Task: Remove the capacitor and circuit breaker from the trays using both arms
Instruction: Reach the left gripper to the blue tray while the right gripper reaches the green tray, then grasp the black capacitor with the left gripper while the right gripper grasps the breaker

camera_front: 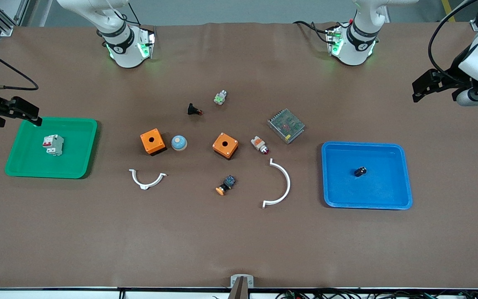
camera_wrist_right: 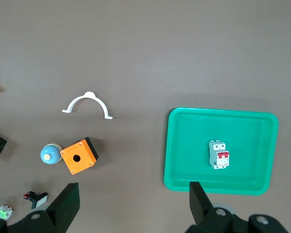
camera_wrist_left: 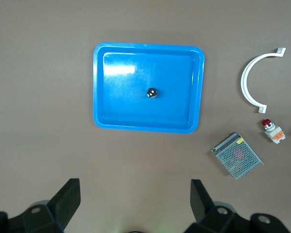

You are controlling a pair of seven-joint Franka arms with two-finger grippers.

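Above the table's two ends, left gripper (camera_wrist_left: 133,204) and right gripper (camera_wrist_right: 133,204) hung open, empty, overlooking capacitor (camera_front: 360,171) and circuit breaker (camera_front: 52,145) in their trays.

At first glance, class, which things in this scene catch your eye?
Two bright trays stand out. The green tray, at the right arm's end of the table, holds the circuit breaker; the blue tray, at the left arm's end, holds the tiny black capacitor. Between them lie two orange boxes.

The capacitor's (camera_front: 360,171) markings are too small to read; both arms are cropped by the front view's edges.
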